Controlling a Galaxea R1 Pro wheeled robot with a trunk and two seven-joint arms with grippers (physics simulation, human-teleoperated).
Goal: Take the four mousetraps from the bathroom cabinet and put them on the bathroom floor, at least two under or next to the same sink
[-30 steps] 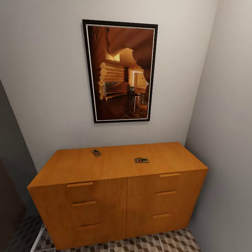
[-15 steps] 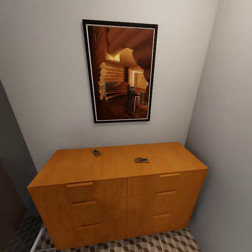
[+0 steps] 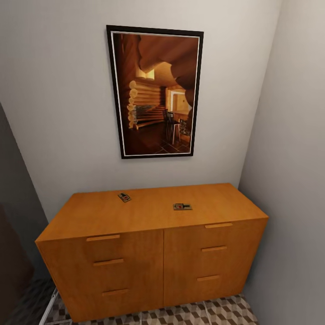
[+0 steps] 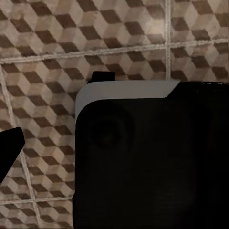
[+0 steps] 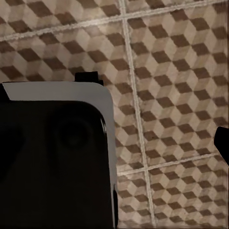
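Two mousetraps lie on the cabinet's (image 3: 149, 216) flat top — the other two cannot be placed from these views. The left mousetrap (image 3: 124, 197) sits near the back edge, left of the middle, turned so its long axis runs diagonally to that edge. The right mousetrap (image 3: 182, 206) sits nearer the middle of the top, a little right of centre, its long axis roughly parallel to the front edge. They are well apart from each other, with bare wood all round each, so either can be approached from above or from the front without crowding the other.

Neither arm reaches into the head view; both wrist cameras look down at the bathroom floor (image 5: 176, 95), with its cube-pattern tiles, past a dark rounded body with a pale rim. So the traps lie up and forward of both arms, and by its place the right-hand trap looks the likelier one for the right arm, the left-hand trap for the left. Whether the fingers are released or clenched cannot be told — only dark slivers show at the frame edges.

The cabinet stands in a corner: the right wall (image 3: 289, 158) runs close beside its right end, which narrows room for the right elbow. A framed picture (image 3: 155, 92) hangs on the wall above the back edge, well clear of the top.
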